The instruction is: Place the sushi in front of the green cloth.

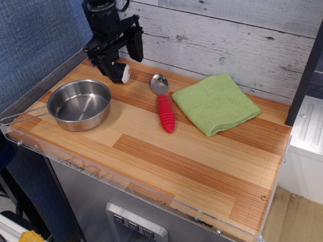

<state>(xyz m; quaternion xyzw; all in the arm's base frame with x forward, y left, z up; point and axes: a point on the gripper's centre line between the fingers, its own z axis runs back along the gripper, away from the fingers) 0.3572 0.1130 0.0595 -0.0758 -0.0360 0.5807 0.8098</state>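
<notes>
Hovering at the back left of the tabletop (166, 161), the pincer (121, 63) stands released, its two black fingers spread with one finger (135, 48) toward the wall side and the other toward the pan side, nothing held between them. Item directly beneath: the sushi (121, 73), only partly in view under the fingers, its white end and part of its black band showing, resting on the wood close to the rear wall. Whether the fingers already touch it cannot be told from this view. Item beside, toward the front left: steel pan (79, 104), rim near the sushi but apart from it, long wire handle pointing to the left edge. Item to the right: red-handled spoon (163, 103), bowl toward the wall, lying between the sushi and the green cloth (217, 103), which lies flat, its near corner just beside the spoon's handle. Handling note, as judgement: the step in hand is the grasp; the fingers should descend square over the roll, straddle the black band at its middle, and close gently, since a soft roll may squirt sideways toward the pan. The later carry should clear the spoon, ending on bare wood before the cloth's front edge.
</notes>
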